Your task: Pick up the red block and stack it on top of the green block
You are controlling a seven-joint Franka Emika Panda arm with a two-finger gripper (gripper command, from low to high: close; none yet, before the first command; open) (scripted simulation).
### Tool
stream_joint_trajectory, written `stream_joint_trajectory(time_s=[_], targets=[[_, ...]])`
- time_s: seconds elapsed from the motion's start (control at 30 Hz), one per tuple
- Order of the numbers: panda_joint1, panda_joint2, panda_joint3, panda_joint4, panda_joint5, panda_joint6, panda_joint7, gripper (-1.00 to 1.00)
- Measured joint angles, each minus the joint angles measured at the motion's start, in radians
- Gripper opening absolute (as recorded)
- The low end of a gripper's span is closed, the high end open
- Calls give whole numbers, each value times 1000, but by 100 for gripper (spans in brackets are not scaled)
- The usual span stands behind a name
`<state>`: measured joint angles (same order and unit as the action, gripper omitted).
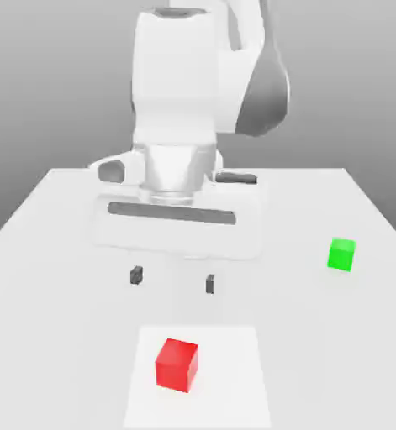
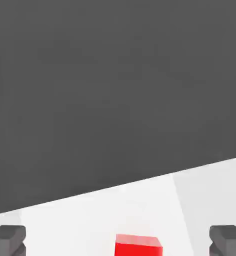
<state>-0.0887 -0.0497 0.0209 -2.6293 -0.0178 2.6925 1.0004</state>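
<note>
The gripper [image 1: 172,280] hangs with jaws released, wide apart and empty, above the table [image 1: 58,218]. The red block [image 1: 176,364] sits nearer than the fingertips, on a paler patch; the green block [image 1: 341,254] lies well apart, at the exterior view's right. To grasp well, centre the jaws over red before descending, squaring them to its faces.

White arm, grey joint, dark-tipped gripper [image 1: 173,280]

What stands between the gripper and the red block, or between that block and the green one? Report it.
Nothing visible. The open gripper hangs above the table with bare surface between it and the red block. The stretch across to the green block is bare too.
</note>
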Motion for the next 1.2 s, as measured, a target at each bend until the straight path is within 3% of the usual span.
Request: stream_joint_trajectory(time_s=[0.27,0.3,0.53,0.73,1.2], targets=[[0,289,-8,-29,8,207,25,0],[2,323,-10,-25,6,235,27,-100],[2,330,-10,-24,3,242,30,-100],[0,142,6,-53,16,83,17,-100],[638,-143,307,-213,264,-22,-460,-100]])
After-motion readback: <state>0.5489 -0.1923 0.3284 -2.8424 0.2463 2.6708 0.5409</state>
